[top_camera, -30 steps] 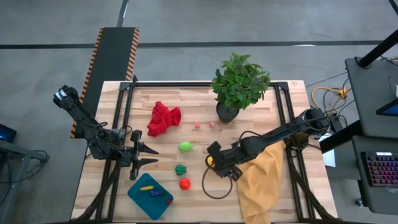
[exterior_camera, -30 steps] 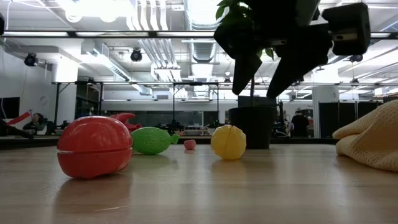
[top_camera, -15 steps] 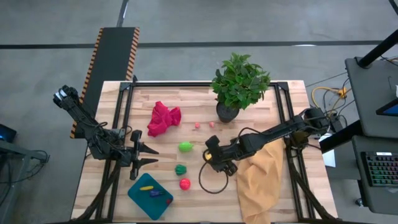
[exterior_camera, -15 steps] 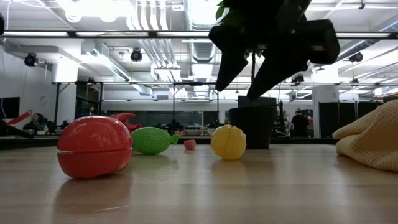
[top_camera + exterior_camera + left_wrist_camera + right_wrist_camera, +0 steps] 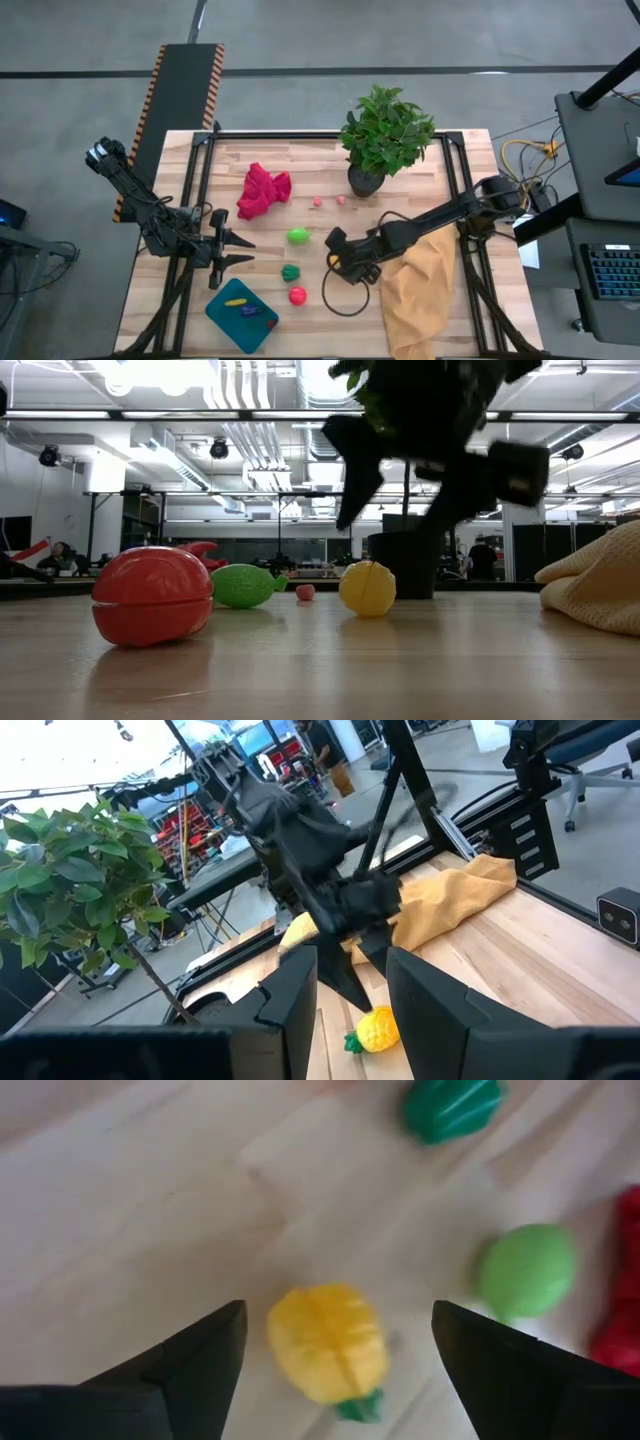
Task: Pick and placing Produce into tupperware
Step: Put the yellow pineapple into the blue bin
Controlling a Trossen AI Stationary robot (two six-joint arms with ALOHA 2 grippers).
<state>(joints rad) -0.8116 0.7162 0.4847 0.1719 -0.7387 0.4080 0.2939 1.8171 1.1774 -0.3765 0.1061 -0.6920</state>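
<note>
Wooden surface (image 5: 440, 170) carries the teal tupperware (image 5: 225, 320) near the left end effector (image 5: 238, 251), which waits, fingers slightly apart. Over the past second the right end effector (image 5: 334, 252) has shifted leftward and spread wide above the yellow pineapple piece (image 5: 328, 1342), so a grasp looks imminent.

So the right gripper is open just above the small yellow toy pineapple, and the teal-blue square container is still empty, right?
Not quite. The teal-blue square container is not empty: the high view shows a yellow piece and a dark one already in it. The rest holds: the right gripper is open above the small yellow toy pineapple.
</note>
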